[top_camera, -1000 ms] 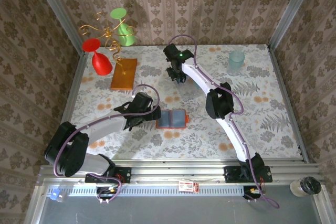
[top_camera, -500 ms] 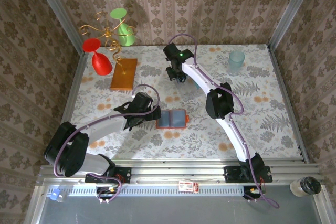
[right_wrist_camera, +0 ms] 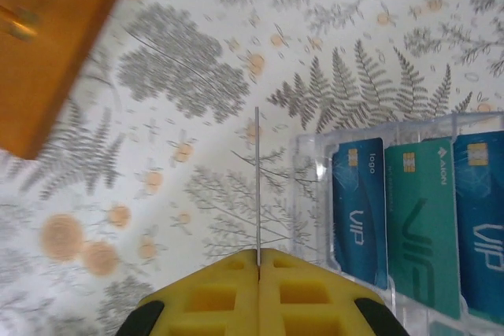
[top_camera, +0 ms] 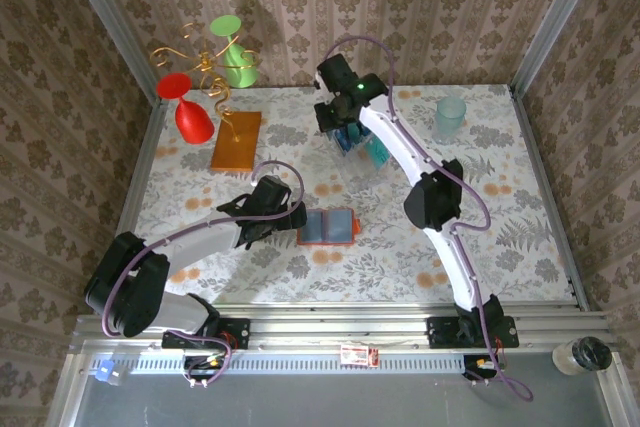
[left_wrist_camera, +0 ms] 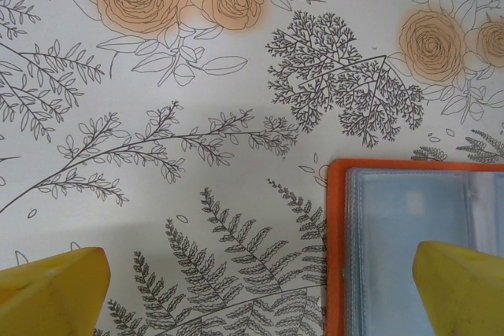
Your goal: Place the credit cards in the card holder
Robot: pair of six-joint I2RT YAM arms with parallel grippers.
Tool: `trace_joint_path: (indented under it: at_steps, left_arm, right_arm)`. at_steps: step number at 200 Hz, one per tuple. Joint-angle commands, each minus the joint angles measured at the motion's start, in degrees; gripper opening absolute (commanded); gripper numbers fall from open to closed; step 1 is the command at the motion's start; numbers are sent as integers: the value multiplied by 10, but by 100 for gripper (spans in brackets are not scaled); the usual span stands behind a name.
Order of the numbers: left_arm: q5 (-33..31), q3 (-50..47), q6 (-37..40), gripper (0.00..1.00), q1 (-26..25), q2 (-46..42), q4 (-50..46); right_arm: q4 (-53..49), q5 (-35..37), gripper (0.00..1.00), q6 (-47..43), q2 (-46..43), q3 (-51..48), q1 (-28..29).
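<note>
The wallet (top_camera: 328, 227) lies open and flat on the flowered tabletop (top_camera: 500, 197), its grey-blue pockets facing up. The left claw (left_wrist_camera: 256, 293) hangs at the wallet's left edge with its yellow fingers (left_wrist_camera: 51, 289) spread wide and nothing between them; one fingertip is over a pocket and the other is over bare tabletop beyond that edge. Behind the wallet, towards the back wall, the right claw (right_wrist_camera: 258, 253) has its fingers pressed together on a single thin card (right_wrist_camera: 257, 179), seen edge-on and sticking out from between the pads. Just beside that card, also behind the wallet, a clear rack (right_wrist_camera: 307, 194) holds more cards (right_wrist_camera: 417, 226) side by side: a teal one between two dark blue ones. An orange slab (top_camera: 236, 140) lies behind the wallet and to its left, well apart from it.
</note>
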Motion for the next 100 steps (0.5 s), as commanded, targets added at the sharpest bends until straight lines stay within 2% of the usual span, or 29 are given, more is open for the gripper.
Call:
trace_joint_path:
  at_steps: [1, 23, 100]
  left_arm:
    - [-11, 11, 21, 100, 2, -9, -29]
    - [-13, 16, 33, 100, 2, -8, -36]
    - [-23, 17, 58, 100, -2, -4, -45]
  right_arm:
    - [-8, -42, 0, 19, -57, -23, 7]
    - [43, -74, 0, 42, -124, -130, 7]
    - [370, -198, 0, 197, -388, -626, -3]
